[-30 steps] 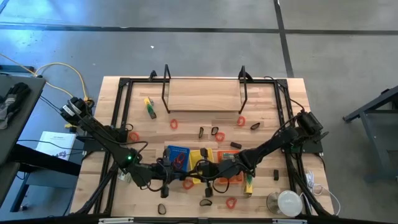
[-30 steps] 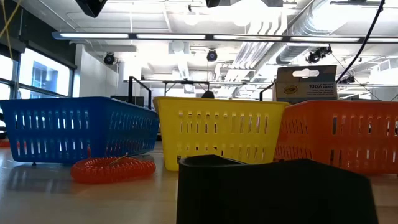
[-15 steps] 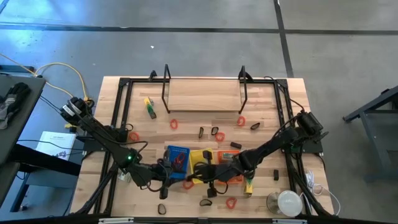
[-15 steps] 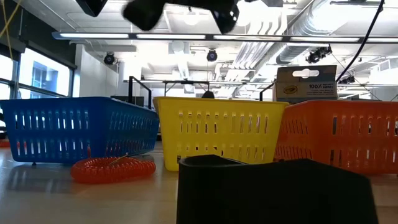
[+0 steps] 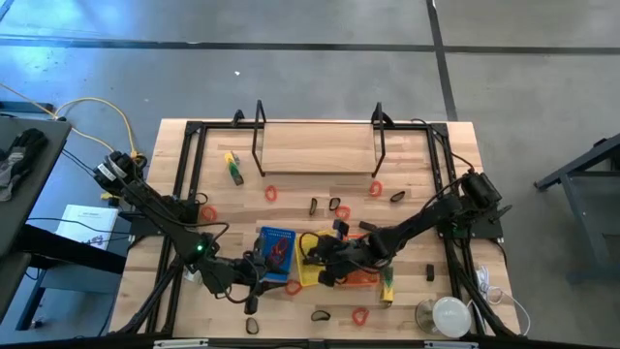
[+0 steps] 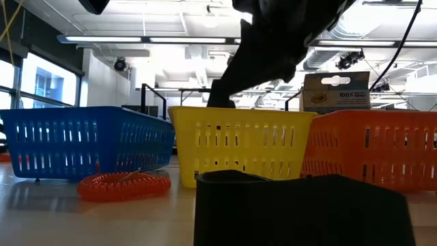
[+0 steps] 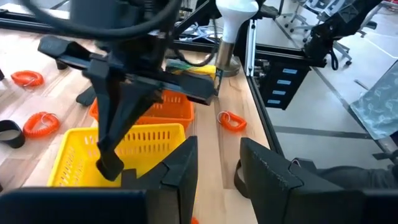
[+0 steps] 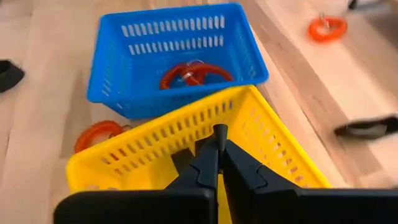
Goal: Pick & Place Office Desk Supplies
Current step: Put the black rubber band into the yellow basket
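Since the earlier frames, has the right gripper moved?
Yes. The right gripper has moved down, and is now over the yellow tray.

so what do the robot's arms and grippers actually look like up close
Both arms are dark, slim and jointed, with black cables looping along them. The left arm shows a small green light. The left gripper and right gripper each have two flat, matte black, angular fingers.

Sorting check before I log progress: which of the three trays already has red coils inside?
The blue tray, the outer one beside the yellow tray. Red coils lie on its floor; no coils show in the visible part of the yellow one or the orange tray.
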